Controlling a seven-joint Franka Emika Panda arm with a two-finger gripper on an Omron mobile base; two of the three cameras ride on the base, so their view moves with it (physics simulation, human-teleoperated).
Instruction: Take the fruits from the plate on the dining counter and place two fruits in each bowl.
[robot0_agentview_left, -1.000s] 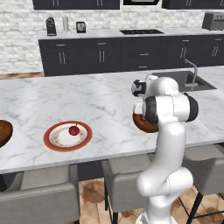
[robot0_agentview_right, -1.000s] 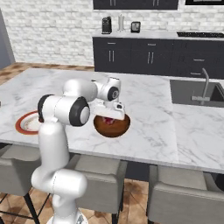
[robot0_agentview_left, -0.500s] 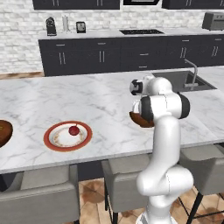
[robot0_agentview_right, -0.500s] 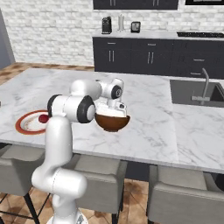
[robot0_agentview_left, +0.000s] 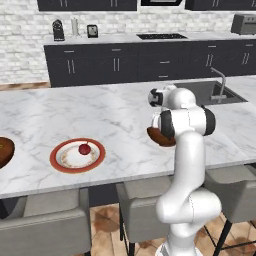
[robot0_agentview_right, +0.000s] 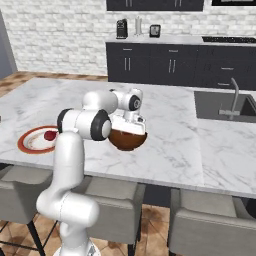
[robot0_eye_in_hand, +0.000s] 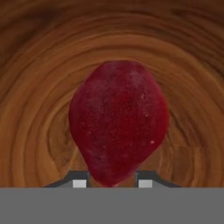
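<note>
The held fruit (robot0_eye_in_hand: 118, 124) is dark red, rounded and slightly speckled, tapering toward the pincer (robot0_eye_in_hand: 112, 180). The pincer is clamped on it, one fingertip (robot0_eye_in_hand: 79, 181) at each side of its narrow end. Fruit and pincer are down inside a deep brown bowl (robot0_agentview_right: 128, 139) on the marble worktop (robot0_agentview_left: 110, 112). Two bowls are visible; the second (robot0_agentview_left: 5, 151) sits far left. One red fruit with a stem (robot0_agentview_left: 84, 148) lies on the single red-rimmed plate (robot0_agentview_left: 56, 157), well apart from the pincer.
</note>
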